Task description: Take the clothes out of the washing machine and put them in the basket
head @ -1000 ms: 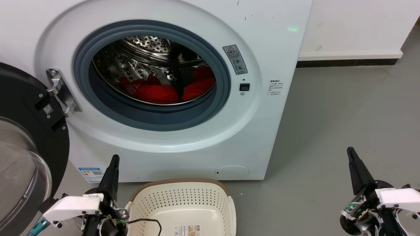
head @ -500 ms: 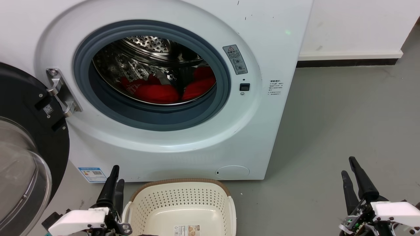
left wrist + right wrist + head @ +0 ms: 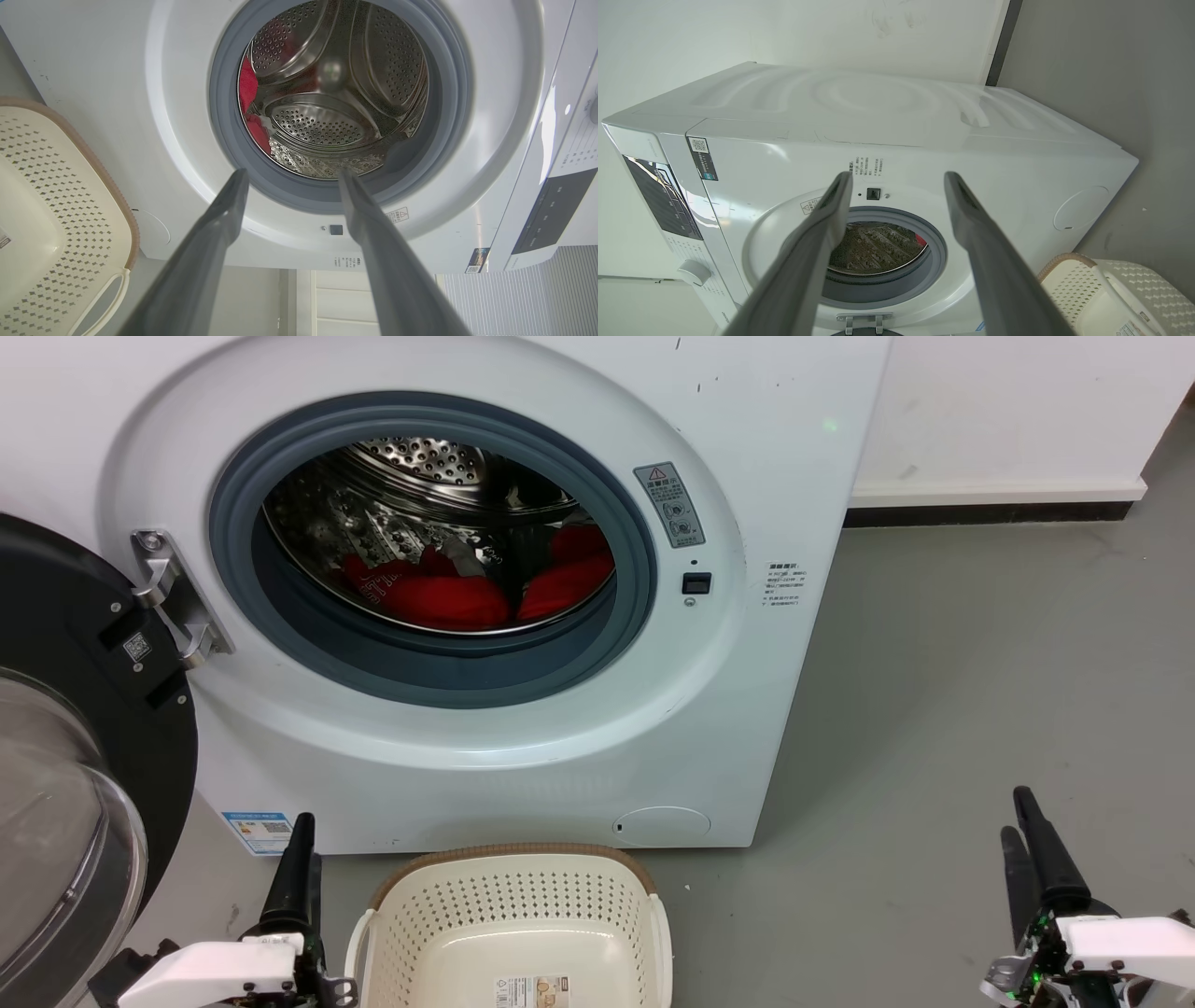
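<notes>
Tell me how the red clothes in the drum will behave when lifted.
The clothes lie slumped in soft folds, so they will probably droop from a pinch. Heaped together, one may drag another along. Trailing fabric could catch on the grey door seal.

The drum's [image 3: 420,457] front lip hides the lower part of the red clothes [image 3: 439,602]. The head view's edges cut off the basket [image 3: 509,850] and the open door [image 3: 65,607]. The warning sticker [image 3: 669,505] is too small to read.

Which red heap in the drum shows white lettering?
The left heap: white lettering at its left end. The right heap, past the dark drum rib, shows plain red.
</notes>
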`<state>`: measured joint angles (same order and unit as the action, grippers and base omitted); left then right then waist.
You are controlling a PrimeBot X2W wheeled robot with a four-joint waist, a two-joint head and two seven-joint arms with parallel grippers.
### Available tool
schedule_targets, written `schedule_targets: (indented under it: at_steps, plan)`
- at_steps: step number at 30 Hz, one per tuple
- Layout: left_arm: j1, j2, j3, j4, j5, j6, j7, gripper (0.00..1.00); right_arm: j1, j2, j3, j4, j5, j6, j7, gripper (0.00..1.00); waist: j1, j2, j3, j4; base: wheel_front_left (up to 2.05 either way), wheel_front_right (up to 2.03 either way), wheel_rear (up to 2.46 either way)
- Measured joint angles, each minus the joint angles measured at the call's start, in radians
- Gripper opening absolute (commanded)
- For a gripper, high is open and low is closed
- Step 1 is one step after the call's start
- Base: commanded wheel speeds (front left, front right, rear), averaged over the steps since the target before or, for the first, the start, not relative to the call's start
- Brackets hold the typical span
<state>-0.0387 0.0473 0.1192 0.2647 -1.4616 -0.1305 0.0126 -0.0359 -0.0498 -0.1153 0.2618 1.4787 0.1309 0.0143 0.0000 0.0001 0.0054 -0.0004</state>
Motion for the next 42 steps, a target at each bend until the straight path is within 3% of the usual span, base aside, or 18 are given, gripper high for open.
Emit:
schedule_targets:
  at_steps: [8, 16, 21, 30, 42]
  plan:
    - [0.005, 0.000, 0.026, -0.014, 0.120, 0.000, -0.027, 1.00, 0.000, 0.001, -0.061, -0.014, -0.177, 0.000, -0.029, 1.00, 0.0000, 0.0000, 0.001, 0.000, 0.00, 0.00, 0.00]
    - [0.008, 0.000, 0.070, -0.105, 0.283, 0.053, -0.061, 1.00, -0.001, 0.001, -0.093, -0.087, -0.424, 0.000, -0.062, 1.00, 0.0000, -0.0001, 0.005, 0.000, 0.00, 0.00, 0.00]
    - [0.009, 0.000, 0.070, -0.173, 0.416, 0.137, -0.078, 1.00, -0.001, 0.001, -0.086, -0.151, -0.570, 0.000, -0.077, 1.00, 0.0000, 0.0000, 0.008, -0.001, 0.00, 0.00, 0.00]
    - [0.015, 0.001, -0.002, -0.286, 0.612, 0.220, -0.105, 1.00, -0.001, 0.001, -0.061, -0.238, -0.779, 0.000, -0.104, 1.00, 0.0000, 0.0000, 0.014, -0.002, 0.00, 0.00, 0.00]
    - [0.040, 0.001, -0.073, -0.360, 0.820, 0.201, -0.139, 1.00, 0.010, 0.001, 0.016, -0.335, -1.094, 0.000, -0.139, 1.00, 0.0001, 0.0000, 0.017, -0.003, 0.00, 0.00, 0.00]
